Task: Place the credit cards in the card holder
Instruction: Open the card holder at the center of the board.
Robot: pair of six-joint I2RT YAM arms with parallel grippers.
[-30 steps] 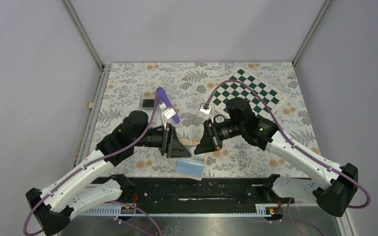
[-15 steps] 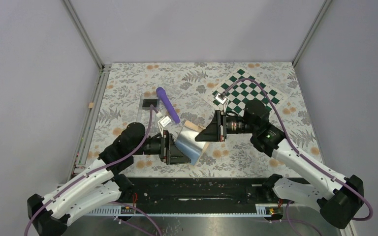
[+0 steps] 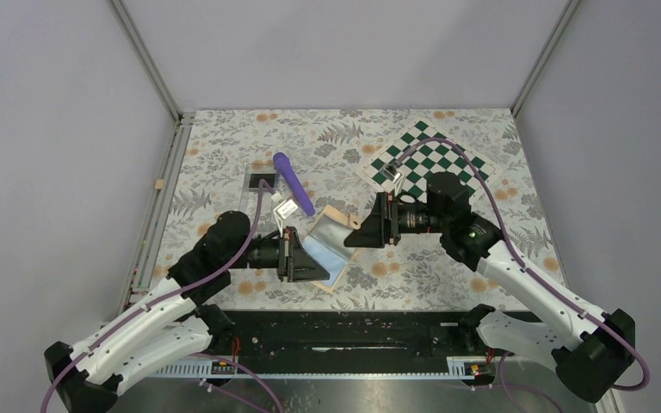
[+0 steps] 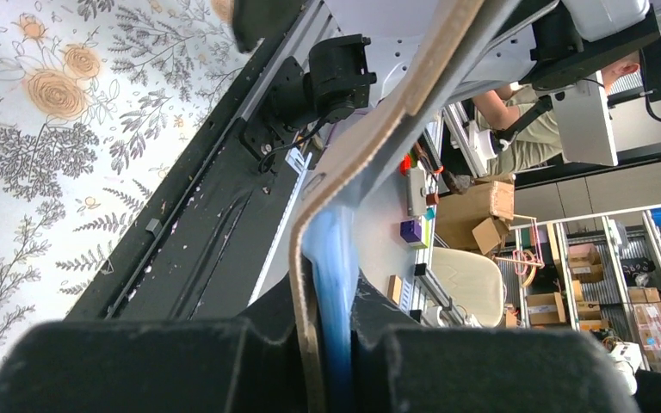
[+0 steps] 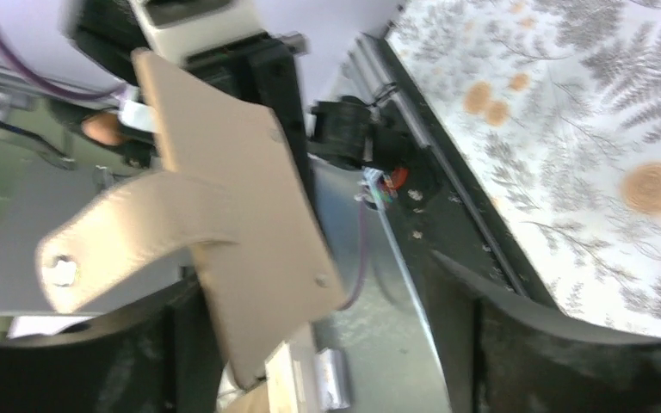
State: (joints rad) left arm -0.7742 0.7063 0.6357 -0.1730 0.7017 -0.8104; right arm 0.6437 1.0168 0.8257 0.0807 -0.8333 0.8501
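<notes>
pinching, with the left gripper (image 4: 323, 361), the near edge of the card holder (image 4: 379, 129) – lifting it tilted above mid-table, blue-grey lining facing up. spreading the right gripper (image 3: 357, 232) at the far tan flap – likely leaving that side free for cards.

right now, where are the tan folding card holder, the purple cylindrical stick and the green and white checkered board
tan folding card holder (image 3: 329, 241), top view, its blue-grey inside panel
purple cylindrical stick (image 3: 293, 183), top view, mid shaft
green and white checkered board (image 3: 426, 159), top view, bare squares
</notes>
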